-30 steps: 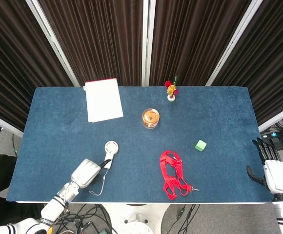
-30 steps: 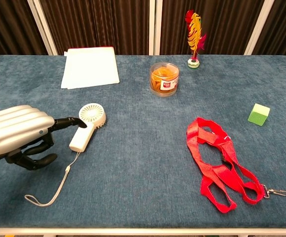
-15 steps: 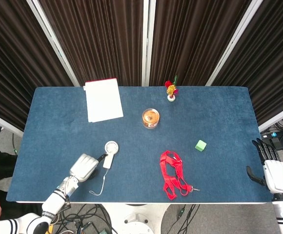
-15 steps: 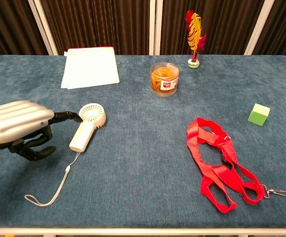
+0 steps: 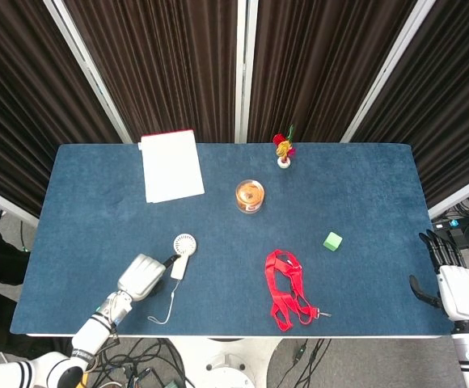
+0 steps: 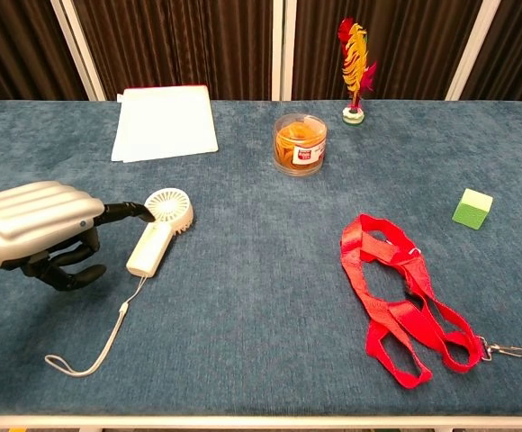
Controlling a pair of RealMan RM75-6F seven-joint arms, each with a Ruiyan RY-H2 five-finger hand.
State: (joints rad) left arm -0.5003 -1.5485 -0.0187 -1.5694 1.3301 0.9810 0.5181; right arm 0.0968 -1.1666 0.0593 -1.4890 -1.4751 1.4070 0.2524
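Observation:
A small white handheld fan (image 5: 182, 252) (image 6: 157, 229) lies flat at the table's front left, its wrist cord (image 6: 99, 346) trailing toward the front edge. My left hand (image 5: 141, 275) (image 6: 40, 229) rests just left of the fan and holds nothing. One dark finger (image 6: 126, 213) stretches toward the fan's round head, and the others curl loosely underneath. My right hand (image 5: 453, 283) hangs off the table's right edge with fingers spread and nothing in it. It shows only in the head view.
A red strap (image 5: 287, 289) (image 6: 400, 301) lies front centre-right, and a green cube (image 5: 332, 241) (image 6: 472, 208) sits beyond it. A clear jar of orange pieces (image 5: 250, 196) (image 6: 301, 144), a feather ornament (image 5: 283, 149) (image 6: 355, 67) and a white pad (image 5: 171, 166) (image 6: 165, 122) sit further back.
My left hand has moved slightly forward. Its outstretched finger is still at the top of the fan's handle, just below the head. The fan and my right hand have not moved.

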